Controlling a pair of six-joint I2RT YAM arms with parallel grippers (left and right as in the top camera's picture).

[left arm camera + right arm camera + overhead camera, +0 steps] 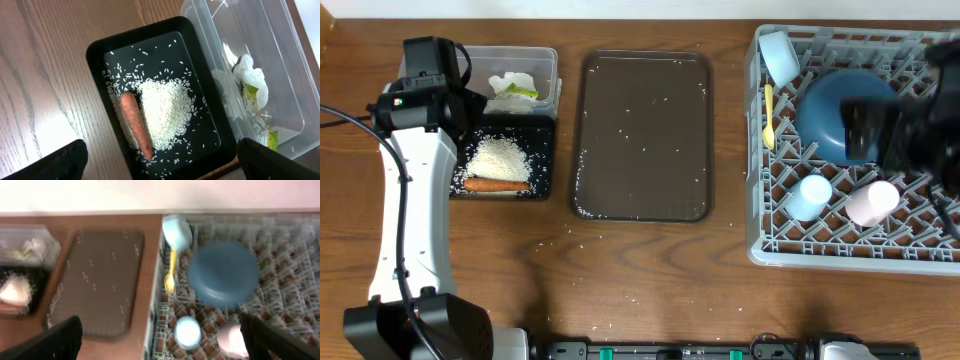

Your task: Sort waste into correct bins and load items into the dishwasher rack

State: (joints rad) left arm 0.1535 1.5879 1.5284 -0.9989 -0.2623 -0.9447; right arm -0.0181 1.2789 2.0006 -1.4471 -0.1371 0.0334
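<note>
My left hand [161, 162] hangs with its two fingers [65, 160] spread wide, and there is nothing between them. Right under it is the black tray [97, 52], with a heap of white rice [165, 112] in it and the orange carrot stick [137, 125] lying against the heap. Just beside the tray is the clear tub [285, 55], and the crumpled paper [250, 77] with its yellow-green scrap [256, 95] sits inside. My right hand [167, 340] is open wide too and holds nothing. It hangs over the dishwasher rack [760, 245], though its picture is blurry. In the rack I see the dark blue plate [825, 105], the light blue bowl [780, 55] in the far corner, the yellow spoon [769, 115] by the rack's wall, and the light blue cup [812, 195] and pink cup [872, 200] side by side. Between the black tray and the rack lies the big brown tray [645, 60], with only a few grains [578, 187] on it, and a few more dot the tabletop [650, 290] near it. I think the sorting and the loading are nearly done. What is left, I think, is those tiny loose grains. They look too small to pinch one by one, so my next move would need a careful sweep or a tip of the brown tray toward the black one, or else just lifting both hands away.
</note>
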